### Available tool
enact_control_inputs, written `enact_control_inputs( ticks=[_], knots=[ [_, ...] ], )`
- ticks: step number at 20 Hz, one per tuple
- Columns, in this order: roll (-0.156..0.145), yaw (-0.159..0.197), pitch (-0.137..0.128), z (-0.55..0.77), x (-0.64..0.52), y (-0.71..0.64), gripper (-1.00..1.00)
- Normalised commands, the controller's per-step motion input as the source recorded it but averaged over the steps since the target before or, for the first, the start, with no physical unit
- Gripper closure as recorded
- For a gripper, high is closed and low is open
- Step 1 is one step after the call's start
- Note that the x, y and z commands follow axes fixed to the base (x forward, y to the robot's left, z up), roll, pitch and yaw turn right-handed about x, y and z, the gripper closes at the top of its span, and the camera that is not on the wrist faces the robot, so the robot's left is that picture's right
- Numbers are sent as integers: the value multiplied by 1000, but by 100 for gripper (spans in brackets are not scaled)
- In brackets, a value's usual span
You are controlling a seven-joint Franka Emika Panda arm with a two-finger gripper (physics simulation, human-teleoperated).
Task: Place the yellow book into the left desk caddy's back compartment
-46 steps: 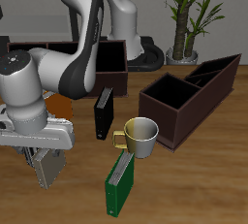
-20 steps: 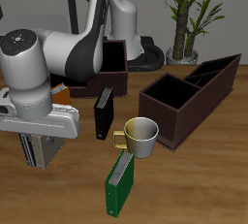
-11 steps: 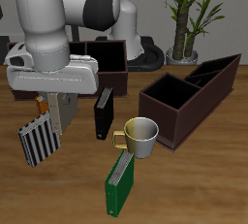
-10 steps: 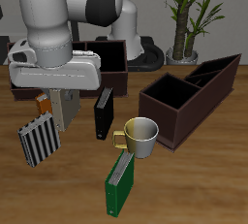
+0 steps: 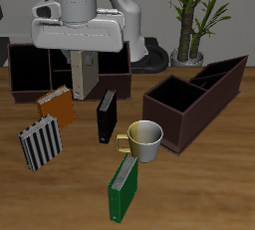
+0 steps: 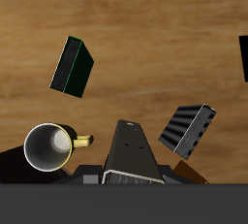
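The gripper [image 5: 84,83] holds the yellow book [image 5: 83,75] above the counter [image 5: 199,184]; next I think it must travel to the left caddy [image 5: 195,99].

The arm stood tall over the table, its white upper links rising out of the exterior view's top edge, with the base at the table's back edge. The wrist pointed straight down, carrying a wide light-grey hand block with a light front face. Below it the gripper [image 5: 83,75] hung well above the table surface, toward the back edge. Its fingers [image 5: 77,74] were closed on a flat tan-grey slab held upright between them, its long side vertical. In the wrist view the same slab ran forward from the gripper [image 6: 129,166], seen edge-on as a dark wedge.
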Motion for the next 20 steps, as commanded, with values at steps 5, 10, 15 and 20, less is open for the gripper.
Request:
enact_control_inputs(
  ticks=[5,10,15,20],
  knots=[
    [-46,-22,-56,393,-510,304,100],
    [-7,3,-34,181,-373,203,100],
    [-47,-44,-26,146,-380,156,100],
    [-67,-89,-26,133,-279,22,100]
  ],
)
